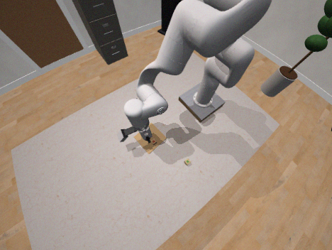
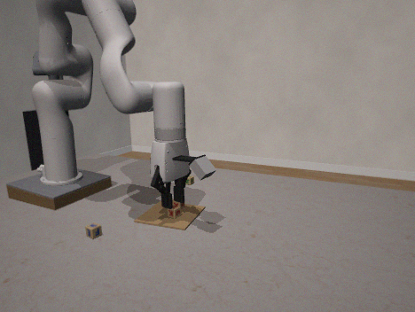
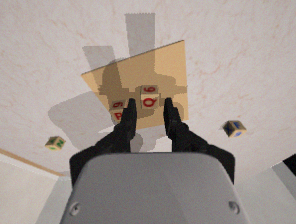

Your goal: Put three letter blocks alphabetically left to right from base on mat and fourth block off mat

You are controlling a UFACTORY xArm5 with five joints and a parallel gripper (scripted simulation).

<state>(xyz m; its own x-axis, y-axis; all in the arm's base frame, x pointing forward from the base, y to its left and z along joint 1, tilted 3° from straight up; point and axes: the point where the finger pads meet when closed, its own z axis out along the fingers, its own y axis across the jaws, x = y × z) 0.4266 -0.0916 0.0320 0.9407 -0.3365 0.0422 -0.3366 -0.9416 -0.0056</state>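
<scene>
The gripper [image 1: 148, 141] [image 2: 173, 205] [image 3: 149, 101] is open, low over the mat [image 1: 157, 132] [image 2: 151, 217] [image 3: 165, 65]. A block with a red Q [image 2: 174, 213] [image 3: 149, 100] stands on the mat between the fingertips, a gap on each side; the Q looks upright in the wrist view. Left of it, by the left finger, is a block with a red letter [image 1: 154, 141] [image 3: 118, 115], P or R, partly hidden. A block with a green N [image 1: 187, 162] [image 2: 191, 181] [image 3: 55, 143] lies off the mat to the left. A block with blue marks [image 2: 93, 230] [image 3: 235, 128] lies off it to the right.
The robot's base plate [image 1: 201, 115] [image 2: 58, 195] stands behind the mat. The red-lettered block on the left is close to the mat's left edge; the wrist view does not show whether it is fully on. The arm's shadow falls over much of the mat.
</scene>
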